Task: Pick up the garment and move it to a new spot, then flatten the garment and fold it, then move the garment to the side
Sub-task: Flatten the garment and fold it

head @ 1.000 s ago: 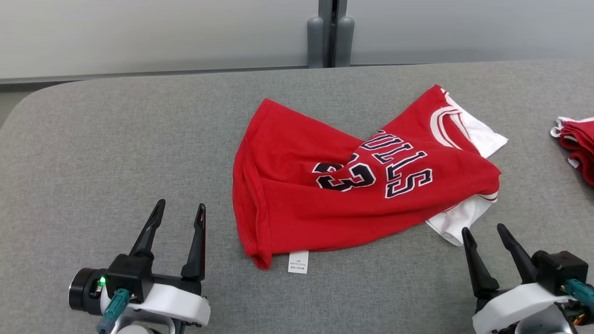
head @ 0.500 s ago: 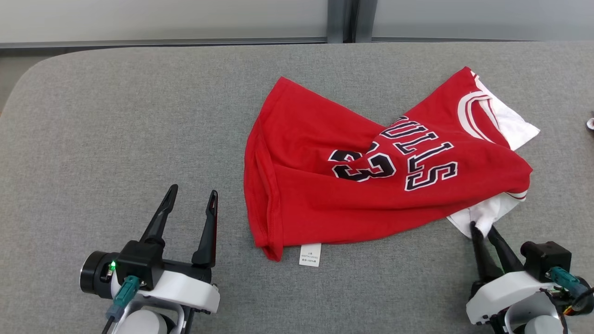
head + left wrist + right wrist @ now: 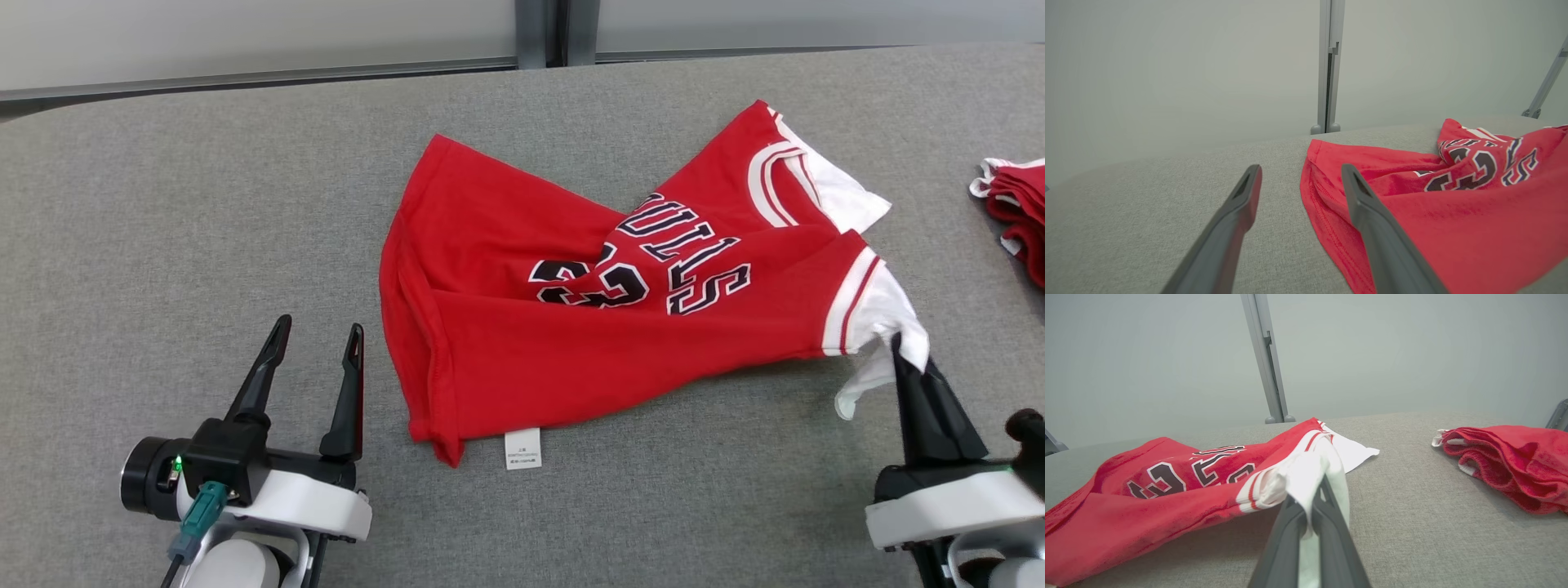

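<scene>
The garment (image 3: 571,327) is a red jersey with black-and-white lettering and white sleeves, lying crumpled on the grey table (image 3: 163,204). My right gripper (image 3: 898,347) is shut on its white sleeve at the near right corner, and that corner is raised off the cloth. In the right wrist view the white fabric is pinched between the two fingers of the right gripper (image 3: 1310,498), with the garment (image 3: 1167,486) trailing left. My left gripper (image 3: 314,335) stands open just left of the garment's hem, touching nothing. The left wrist view has the left gripper (image 3: 1300,179) open beside the garment (image 3: 1453,216).
A second pile of red and white cloth (image 3: 1016,212) lies at the table's right edge, and the right wrist view has this pile of cloth (image 3: 1506,461) close on the right. A grey post (image 3: 555,33) stands behind the table. A white label (image 3: 522,449) hangs at the hem.
My right gripper closed on the white sleeve and lifted it up and to the right, pulling that corner out. The head camera shifted. The left gripper stayed open in place.
</scene>
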